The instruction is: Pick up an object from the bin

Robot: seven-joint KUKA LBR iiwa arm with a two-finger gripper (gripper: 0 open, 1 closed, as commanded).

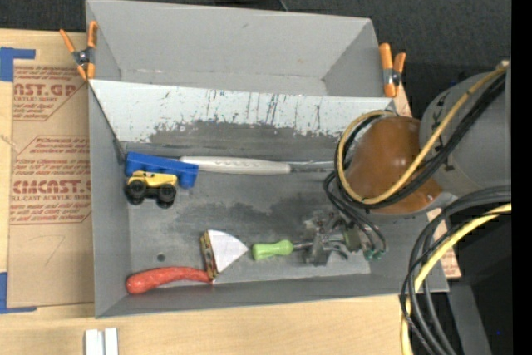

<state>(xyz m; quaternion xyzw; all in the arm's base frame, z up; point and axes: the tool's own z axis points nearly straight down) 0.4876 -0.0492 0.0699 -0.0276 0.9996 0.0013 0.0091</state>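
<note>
My gripper [331,242] is low in the bin's front right part, under the arm's orange cover. Just to its left lies a small green handle-shaped thing [272,248], with its right end reaching up to the gripper; whether it is held I cannot tell. Further left a white and tan wedge [222,249] rests on the floor, beside the green thing's left end.
A red-orange chili-shaped thing [165,279] lies at the front left. A yellow toy truck [151,186] with black wheels stands at the left, in front of a blue block [163,165] with a long white stick [241,166] along the back wall.
</note>
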